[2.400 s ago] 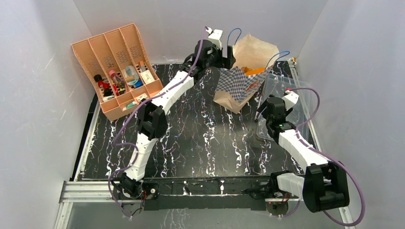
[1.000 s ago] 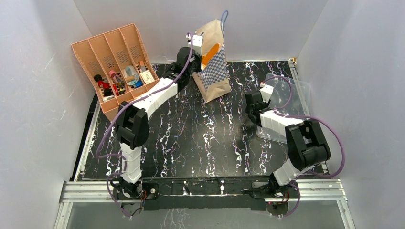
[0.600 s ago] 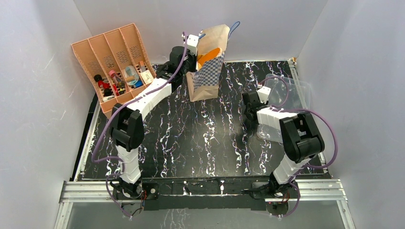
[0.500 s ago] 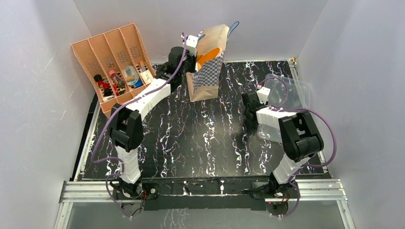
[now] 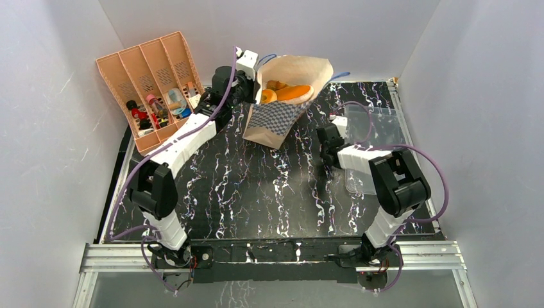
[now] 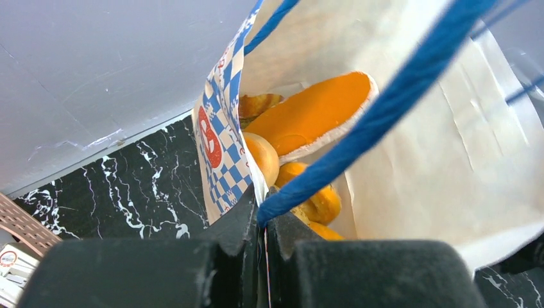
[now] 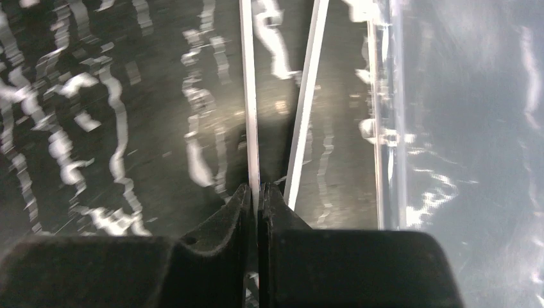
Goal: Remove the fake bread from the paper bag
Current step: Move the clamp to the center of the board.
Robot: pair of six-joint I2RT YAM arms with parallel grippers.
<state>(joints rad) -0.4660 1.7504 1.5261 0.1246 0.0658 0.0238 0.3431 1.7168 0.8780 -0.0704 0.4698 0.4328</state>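
Your left pincer (image 6: 263, 219) clamps the paper bag's rim, tipping the bag (image 5: 272, 122) open at the bench (image 5: 256, 192) far edge | bread (image 5: 294, 93) inside | right pincer (image 7: 258, 192) closed on tongs (image 7: 247, 96), probably for reaching in.

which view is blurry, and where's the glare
Right wrist: motion-smeared, marble table veins streaked, glare on the clear plastic tray. Left wrist: blue cord handle near the lens soft, long orange-topped loaf sharper. Top external: sharp, evenly lit.
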